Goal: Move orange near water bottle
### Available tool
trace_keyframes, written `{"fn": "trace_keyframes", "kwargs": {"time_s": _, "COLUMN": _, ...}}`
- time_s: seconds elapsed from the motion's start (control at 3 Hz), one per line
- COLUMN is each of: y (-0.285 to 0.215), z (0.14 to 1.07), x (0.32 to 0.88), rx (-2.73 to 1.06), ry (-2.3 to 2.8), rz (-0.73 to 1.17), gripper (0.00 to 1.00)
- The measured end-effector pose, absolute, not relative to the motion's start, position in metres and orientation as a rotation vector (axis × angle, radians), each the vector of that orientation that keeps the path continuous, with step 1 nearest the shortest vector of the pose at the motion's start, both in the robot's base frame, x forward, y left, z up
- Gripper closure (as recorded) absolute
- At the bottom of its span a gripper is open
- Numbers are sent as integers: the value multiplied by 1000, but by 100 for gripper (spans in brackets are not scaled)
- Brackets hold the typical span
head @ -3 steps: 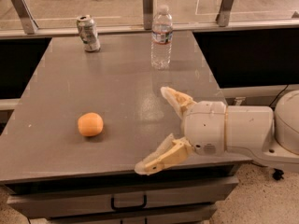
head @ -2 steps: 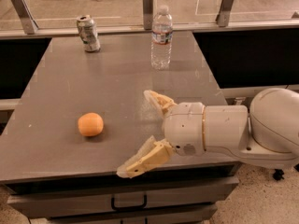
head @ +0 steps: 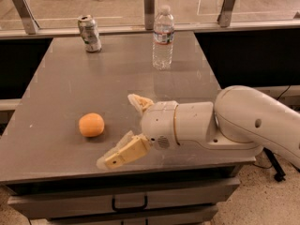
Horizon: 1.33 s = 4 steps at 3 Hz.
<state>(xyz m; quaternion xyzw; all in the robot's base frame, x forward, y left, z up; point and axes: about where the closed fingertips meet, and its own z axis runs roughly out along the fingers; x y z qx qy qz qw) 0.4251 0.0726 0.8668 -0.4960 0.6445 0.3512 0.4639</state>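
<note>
The orange (head: pixel 91 124) is a small round fruit lying on the grey table (head: pixel 61 88), front left. The water bottle (head: pixel 163 37) stands upright at the back of the table, clear with a white cap and a blue-and-white label. My gripper (head: pixel 119 129) reaches in from the right, low over the table's front part, just right of the orange and apart from it. It is open and empty: one fingertip (head: pixel 107 161) is near the front edge, the other (head: pixel 135 100) is farther back.
A silver drink can (head: pixel 90 33) stands at the back left of the table. A glass railing with metal posts (head: pixel 149 3) runs behind the table. A drawer with a dark handle (head: pixel 129 203) is under the front edge.
My gripper and arm have moved left across the front of the table, nearing the orange. The orange, bottle and can have not moved.
</note>
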Motion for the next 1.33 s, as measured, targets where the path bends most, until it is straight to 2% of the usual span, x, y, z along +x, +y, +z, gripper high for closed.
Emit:
{"fn": "trace_keyframes", "kwargs": {"time_s": 0.67, "y": 97, "z": 860, "x": 433, "rx": -1120, "ry": 1586, "rz": 966, "gripper": 0}}
{"fn": "trace_keyframes", "kwargs": {"time_s": 1.33, "y": 116, "z": 864, "x": 435, "rx": -1089, "ry": 1537, "rz": 964, "gripper": 0}}
